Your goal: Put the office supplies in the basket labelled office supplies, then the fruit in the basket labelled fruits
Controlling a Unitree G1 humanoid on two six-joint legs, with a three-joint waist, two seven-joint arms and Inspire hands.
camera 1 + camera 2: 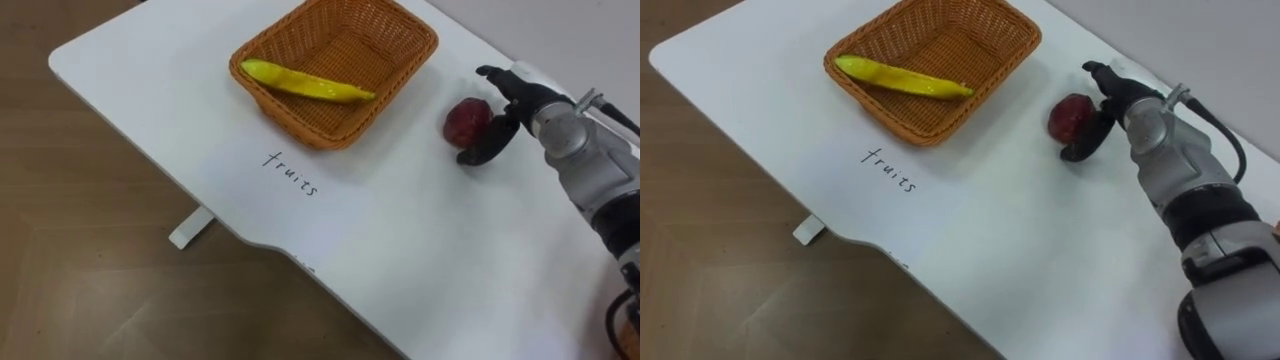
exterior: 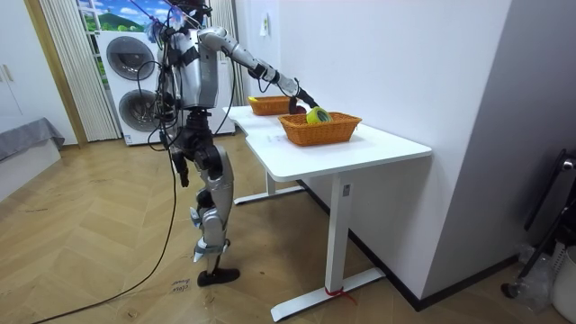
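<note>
A wicker basket (image 1: 400, 52) stands at the back of the white table (image 1: 420, 250), with a yellow banana (image 1: 305, 84) lying in it. To its right a dark red apple (image 1: 466, 122) rests on the tabletop. My right hand (image 1: 512, 100) reaches in from the right and straddles the apple, fingers stretched over its far side and thumb hooked round its near side, not closed on it. In the room view I stand at the table's long side with the right arm stretched out, and my left hand (image 2: 183, 168) hangs by my hip.
A handwritten label (image 1: 291, 172) marks the table in front of the basket. The table's curved front edge (image 1: 250, 238) drops to wooden floor. In the room view a second wicker basket (image 2: 319, 130) with a yellow-green round thing (image 2: 317, 115) stands nearer the table's end.
</note>
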